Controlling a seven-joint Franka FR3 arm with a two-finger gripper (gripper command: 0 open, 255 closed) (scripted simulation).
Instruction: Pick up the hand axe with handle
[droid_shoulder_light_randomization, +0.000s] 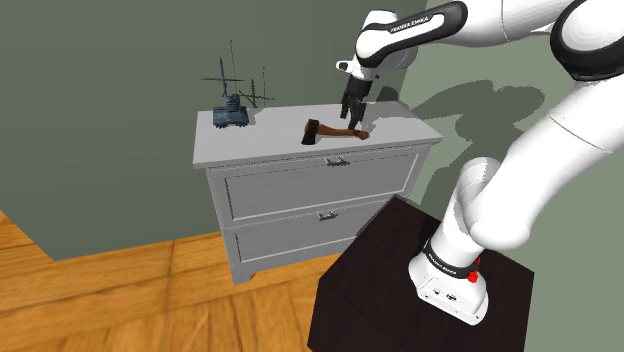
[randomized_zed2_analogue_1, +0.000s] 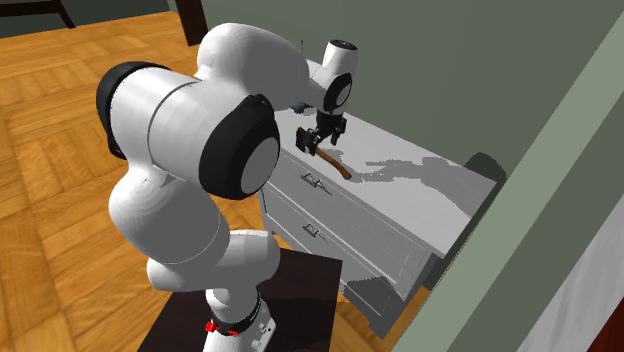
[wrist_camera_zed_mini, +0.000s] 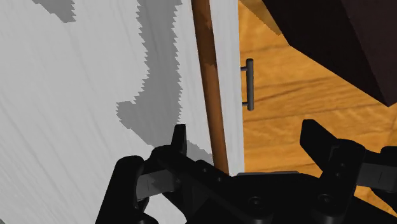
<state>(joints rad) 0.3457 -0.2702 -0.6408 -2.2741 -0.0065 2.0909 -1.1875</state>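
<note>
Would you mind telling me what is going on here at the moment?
The arm is reaching over a white dresser, where an axe lies flat near the front edge. The gripper is down at the brown handle with its fingers open. The handle runs between them but is not yet clasped, so the axe has not been lifted. A small blue-grey model stands farther along the top.

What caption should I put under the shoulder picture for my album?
The gripper hovers at the axe on the pale dresser, fingers open around its handle.
</note>
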